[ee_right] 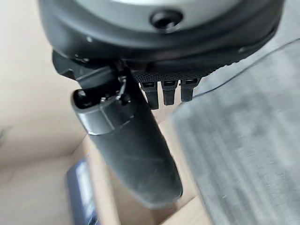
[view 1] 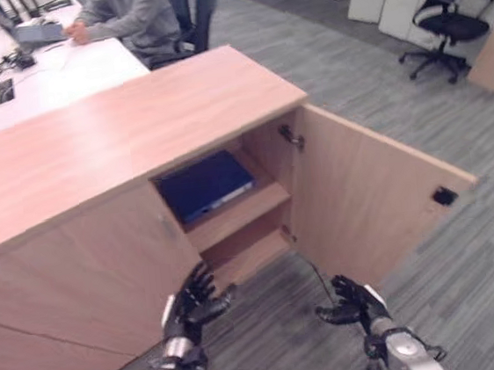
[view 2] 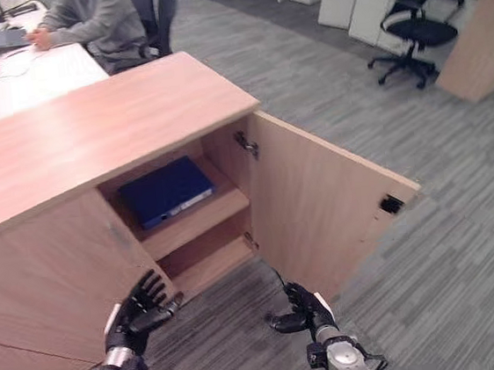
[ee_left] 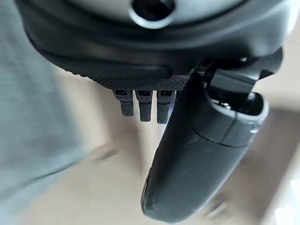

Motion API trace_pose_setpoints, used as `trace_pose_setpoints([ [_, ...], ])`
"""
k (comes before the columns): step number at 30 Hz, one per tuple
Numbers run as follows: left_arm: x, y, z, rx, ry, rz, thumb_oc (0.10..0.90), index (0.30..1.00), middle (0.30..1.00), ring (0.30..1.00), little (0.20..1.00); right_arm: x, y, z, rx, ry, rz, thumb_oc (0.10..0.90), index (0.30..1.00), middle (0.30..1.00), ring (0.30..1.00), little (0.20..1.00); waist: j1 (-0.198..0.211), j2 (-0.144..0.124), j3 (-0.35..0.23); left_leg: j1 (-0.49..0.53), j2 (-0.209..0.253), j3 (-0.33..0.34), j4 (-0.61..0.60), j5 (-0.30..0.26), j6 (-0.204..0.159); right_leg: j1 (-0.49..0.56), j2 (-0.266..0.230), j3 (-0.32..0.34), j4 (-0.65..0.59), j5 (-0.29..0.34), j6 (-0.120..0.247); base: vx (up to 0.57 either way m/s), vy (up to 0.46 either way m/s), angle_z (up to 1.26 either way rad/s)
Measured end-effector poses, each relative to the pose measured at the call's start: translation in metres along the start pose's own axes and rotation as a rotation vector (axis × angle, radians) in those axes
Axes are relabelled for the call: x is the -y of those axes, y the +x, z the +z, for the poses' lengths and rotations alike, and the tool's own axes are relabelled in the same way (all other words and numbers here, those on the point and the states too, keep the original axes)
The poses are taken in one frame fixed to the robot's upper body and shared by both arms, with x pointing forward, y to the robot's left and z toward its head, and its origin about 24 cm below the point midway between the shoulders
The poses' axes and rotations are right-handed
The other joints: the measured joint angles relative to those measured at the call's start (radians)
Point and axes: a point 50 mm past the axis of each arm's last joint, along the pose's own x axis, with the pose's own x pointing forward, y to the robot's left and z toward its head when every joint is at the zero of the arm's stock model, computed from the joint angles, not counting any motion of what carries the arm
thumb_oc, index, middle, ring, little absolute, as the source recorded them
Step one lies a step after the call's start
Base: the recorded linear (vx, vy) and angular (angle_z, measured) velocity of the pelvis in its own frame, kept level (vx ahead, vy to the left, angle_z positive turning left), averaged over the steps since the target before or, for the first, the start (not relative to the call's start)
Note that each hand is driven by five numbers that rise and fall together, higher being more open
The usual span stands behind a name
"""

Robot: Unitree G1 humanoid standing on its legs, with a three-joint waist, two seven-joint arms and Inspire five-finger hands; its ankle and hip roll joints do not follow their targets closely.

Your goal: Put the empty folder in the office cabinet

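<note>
Flat dark-blue folder (view 1: pixel 205 185) lying on upper cabinet shelf (view 1: pixel 248 210); likely light, stiff, graspable by edge. Both hands (view 1: pixel 192 307) (view 1: pixel 355 302) empty, fingers spread.

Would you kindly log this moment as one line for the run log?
folder: flat on upper cabinet shelf | cabinet door: open | left hand: open, empty | right hand: open, empty

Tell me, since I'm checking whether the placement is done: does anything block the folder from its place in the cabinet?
Nothing visible does. The blue folder already lies on the upper shelf of the cabinet, door swung open. Both hands, left and right, hover open outside, holding nothing.
</note>
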Motion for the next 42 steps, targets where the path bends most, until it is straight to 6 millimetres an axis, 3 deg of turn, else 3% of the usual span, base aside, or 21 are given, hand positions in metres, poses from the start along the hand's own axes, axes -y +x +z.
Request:
trace_pose_setpoints([
  [2,0.019,-0.003,-0.019,-0.057,-0.058,-0.051,0.8,0.9,0.9,0.9,0.9,0.027,-0.006,-0.007,-0.035,-0.047,-0.063,0.8,0.9,0.9,0.9,0.9,-0.007,0.057,-0.007,0.008,0.033,0.009,0.0,0.04,0.034,0.018,0.05,0.004,-0.037,0.021,-0.035,0.08,-0.263,-0.17],
  [3,0.025,-0.002,-0.021,-0.063,-0.075,-0.072,0.8,0.9,0.9,0.9,0.9,0.038,-0.007,-0.006,-0.037,-0.068,-0.09,0.8,0.9,0.9,0.9,0.9,-0.014,0.064,-0.008,0.007,0.035,0.016,0.0,0.065,0.045,0.015,0.054,0.002,-0.037,0.017,-0.041,0.07,-0.207,-0.15],
  [4,0.038,0.002,-0.021,-0.053,-0.111,-0.112,0.8,0.9,0.9,0.9,0.9,0.055,-0.01,-0.004,-0.037,-0.085,-0.141,0.8,0.9,0.9,0.9,0.9,-0.036,0.067,-0.008,0.0,0.047,0.018,0.007,0.134,0.023,0.021,0.066,0.0,-0.037,0.003,-0.048,0.06,-0.193,-0.08],
  [6,0.042,0.009,-0.014,-0.032,-0.103,-0.146,0.8,0.9,0.9,0.9,0.9,0.071,-0.012,0.001,-0.018,-0.081,-0.206,0.8,0.9,0.9,0.9,0.9,-0.045,0.062,-0.011,0.004,0.054,0.018,0.011,0.18,-0.003,0.028,0.081,-0.001,-0.038,-0.008,-0.062,0.05,-0.218,-0.01],
  [8,0.042,0.014,-0.004,-0.005,-0.095,-0.157,0.8,0.9,0.9,0.9,0.9,0.076,-0.012,0.006,-0.005,-0.088,-0.22,0.8,0.9,0.9,0.9,0.9,-0.06,0.065,-0.015,-0.005,0.069,0.013,0.033,0.192,-0.021,0.031,0.094,-0.006,-0.039,-0.015,-0.069,0.04,-0.159,0.0],
  [10,0.035,0.018,0.005,0.019,-0.099,-0.137,0.8,0.9,0.9,0.9,0.9,0.069,-0.009,0.008,0.01,-0.074,-0.208,0.8,0.9,0.9,0.9,0.9,-0.061,0.043,-0.012,-0.026,0.081,-0.014,0.093,0.212,-0.055,0.029,0.106,0.002,-0.035,-0.022,-0.089,0.08,-0.166,-0.2],
  [12,0.025,0.019,0.01,0.022,-0.063,-0.12,0.8,0.9,0.9,0.9,0.9,0.056,-0.007,0.005,0.006,-0.064,-0.165,0.8,0.9,0.9,0.9,0.9,-0.055,0.014,-0.011,-0.061,0.082,-0.086,0.187,0.24,-0.081,0.029,0.109,0.02,-0.03,-0.03,-0.101,0.11,-0.178,-0.31],
  [13,0.019,0.019,0.013,0.024,-0.052,-0.095,0.8,0.9,0.9,0.9,0.9,0.049,-0.005,0.004,0.004,-0.06,-0.144,0.8,0.9,0.9,0.9,0.9,-0.047,0.0,-0.006,-0.103,0.074,-0.165,0.277,0.267,-0.09,0.02,0.113,0.042,-0.006,-0.042,-0.122,0.16,-0.123,-0.45],
  [14,0.017,0.02,0.013,0.022,-0.049,-0.085,0.8,0.9,0.9,0.9,0.9,0.044,-0.005,0.002,-0.002,-0.043,-0.142,0.8,0.9,0.9,0.9,0.9,-0.035,-0.031,0.004,-0.163,0.04,-0.222,0.371,0.228,-0.1,0.034,0.093,0.065,-0.016,-0.032,-0.152,0.19,-0.085,-0.53],
  [15,0.019,0.019,0.008,0.005,-0.051,-0.091,0.8,0.9,0.9,0.9,0.9,0.049,-0.005,0.002,-0.001,-0.026,-0.169,0.8,0.9,0.9,0.9,0.9,-0.028,-0.052,0.002,-0.164,-0.073,-0.236,0.232,0.055,-0.054,0.033,0.055,0.085,-0.044,-0.025,-0.16,0.16,-0.06,-0.41],
  [17,0.023,0.019,0.005,-0.009,-0.048,-0.11,0.8,0.9,0.9,0.9,0.9,0.059,-0.007,0.002,-0.003,-0.006,-0.211,0.8,0.9,0.9,0.9,0.9,-0.03,-0.029,0.005,-0.17,-0.153,-0.217,0.099,0.015,-0.001,0.028,0.06,0.084,-0.043,-0.025,-0.158,0.09,-0.027,-0.28],
  [19,0.024,0.017,-0.001,-0.036,-0.046,-0.11,0.8,0.9,0.9,0.9,0.9,0.065,-0.01,-0.002,-0.02,-0.003,-0.227,0.8,0.9,0.9,0.9,0.9,-0.031,0.025,-0.002,-0.174,-0.162,-0.178,0.114,-0.043,0.094,0.046,0.124,0.085,-0.043,-0.024,-0.147,0.11,0.009,-0.39],
  [21,0.014,0.015,-0.003,-0.045,-0.049,-0.07,0.8,0.9,0.9,0.9,0.9,0.059,-0.009,-0.007,-0.035,0.011,-0.215,0.8,0.9,0.9,0.9,0.9,-0.01,0.017,-0.016,-0.167,-0.144,-0.165,0.111,-0.017,0.093,0.053,0.144,0.114,-0.035,-0.036,-0.125,0.12,0.021,-0.55],
  [22,0.012,0.015,-0.001,-0.036,-0.048,-0.063,0.8,0.9,0.9,0.9,0.9,0.059,-0.009,-0.008,-0.04,0.011,-0.215,0.8,0.9,0.9,0.9,0.9,-0.016,0.002,-0.017,-0.165,-0.141,-0.163,0.095,-0.017,0.093,0.049,0.144,0.103,-0.02,-0.042,-0.123,0.1,0.023,0.07],
  [23,0.007,0.013,0.003,-0.027,-0.031,-0.059,0.8,0.9,0.9,0.9,0.9,0.059,-0.009,-0.009,-0.047,0.015,-0.224,0.8,0.9,0.9,0.9,0.9,-0.027,-0.036,-0.025,-0.143,-0.155,-0.157,0.038,-0.006,0.097,0.072,0.134,0.094,-0.04,-0.044,-0.125,0.08,0.021,0.34],
  [24,0.004,0.011,0.002,-0.035,-0.023,-0.056,0.8,0.9,0.9,0.9,0.9,0.061,-0.007,-0.005,-0.038,0.017,-0.24,0.8,0.9,0.9,0.9,0.9,-0.029,-0.038,-0.023,-0.117,-0.154,-0.153,-0.002,0.025,0.107,0.077,0.131,0.09,-0.046,-0.046,-0.114,0.07,0.01,0.33],
  [25,0.002,0.008,-0.001,-0.047,-0.022,-0.05,0.8,0.9,0.9,0.9,0.9,0.064,-0.006,0.0,-0.023,0.022,-0.258,0.8,0.9,0.9,0.9,0.9,-0.031,-0.029,-0.021,-0.107,-0.147,-0.152,-0.005,0.06,0.113,0.092,0.134,0.083,-0.047,-0.049,-0.105,0.04,0.003,0.07],
  [30,-0.004,-0.002,-0.012,-0.085,-0.029,-0.027,0.8,0.9,0.9,0.9,0.9,0.074,0.005,0.033,0.071,0.021,-0.282,0.8,0.9,0.9,0.9,0.9,-0.027,-0.004,-0.028,-0.05,-0.156,-0.136,-0.005,0.052,0.101,0.146,0.127,0.081,-0.047,-0.068,-0.087,0.04,-0.003,-0.01],
  [31,-0.004,-0.003,-0.012,-0.086,-0.03,-0.029,0.8,0.9,0.9,0.9,0.9,0.074,0.011,0.049,0.112,0.019,-0.28,0.8,0.9,0.9,0.9,0.9,-0.022,-0.002,-0.028,-0.045,-0.156,-0.137,-0.004,0.051,0.101,0.155,0.127,0.076,-0.047,-0.072,-0.088,0.02,-0.006,0.07],
  [37,-0.001,-0.002,-0.011,-0.083,-0.031,-0.062,0.8,0.9,0.9,0.9,0.9,0.072,0.023,0.098,0.244,0.025,-0.271,0.8,0.9,0.9,0.9,0.9,0.0,-0.003,-0.029,-0.042,-0.147,-0.138,-0.005,0.053,0.098,0.16,0.136,0.07,-0.047,-0.073,-0.089,0.0,-0.001,0.01],
  [42,-0.003,-0.007,-0.015,-0.1,-0.035,-0.053,0.8,0.9,0.9,0.9,0.9,0.065,0.024,0.115,0.302,0.011,-0.242,0.8,0.9,0.9,0.9,0.9,0.012,-0.007,-0.032,-0.044,-0.141,-0.146,-0.005,0.049,0.095,0.16,0.143,0.069,-0.047,-0.075,-0.097,0.0,0.0,0.01],
])
